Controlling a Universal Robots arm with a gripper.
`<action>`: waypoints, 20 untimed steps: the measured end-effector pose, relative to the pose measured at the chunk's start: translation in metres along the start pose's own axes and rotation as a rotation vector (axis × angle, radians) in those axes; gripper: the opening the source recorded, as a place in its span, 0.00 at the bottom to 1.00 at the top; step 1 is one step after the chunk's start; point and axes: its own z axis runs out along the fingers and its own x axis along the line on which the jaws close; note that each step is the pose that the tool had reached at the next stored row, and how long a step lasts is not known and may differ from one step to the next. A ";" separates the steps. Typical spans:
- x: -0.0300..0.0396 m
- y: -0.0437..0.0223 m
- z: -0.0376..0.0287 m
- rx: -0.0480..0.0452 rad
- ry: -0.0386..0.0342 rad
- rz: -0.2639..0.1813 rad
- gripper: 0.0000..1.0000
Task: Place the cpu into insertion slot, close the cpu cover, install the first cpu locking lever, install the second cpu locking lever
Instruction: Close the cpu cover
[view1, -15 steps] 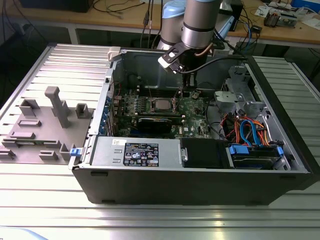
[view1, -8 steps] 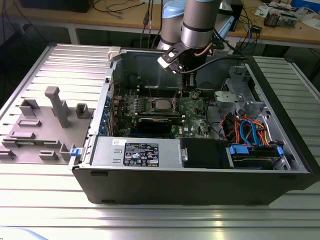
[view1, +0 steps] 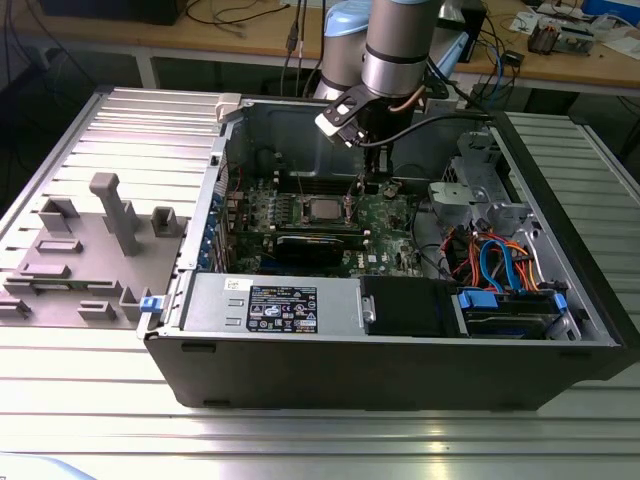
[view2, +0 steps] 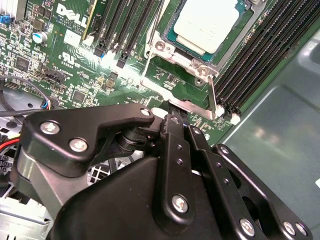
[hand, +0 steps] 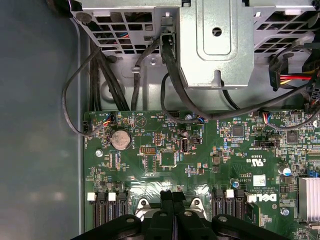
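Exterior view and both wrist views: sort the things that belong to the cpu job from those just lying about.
Job in hand:
cpu, beside the open cpu cover
locking lever
gripper, fingers shut, close to the lever

Lying about:
memory slots
coin battery
drive cage
grey fixture blocks, on the exterior view's left

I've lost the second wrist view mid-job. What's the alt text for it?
The shut gripper is at the near edge of the silver cpu cover on the green board. Beyond it, the cpu lies uncovered in its socket, with black memory slots alongside.
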 end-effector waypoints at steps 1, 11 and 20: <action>0.0000 -0.0002 0.0000 0.0000 0.0000 0.000 0.11; -0.0001 -0.0055 -0.0001 0.0000 0.0005 0.000 0.11; -0.0001 -0.0066 -0.0001 0.0000 0.0006 0.000 0.11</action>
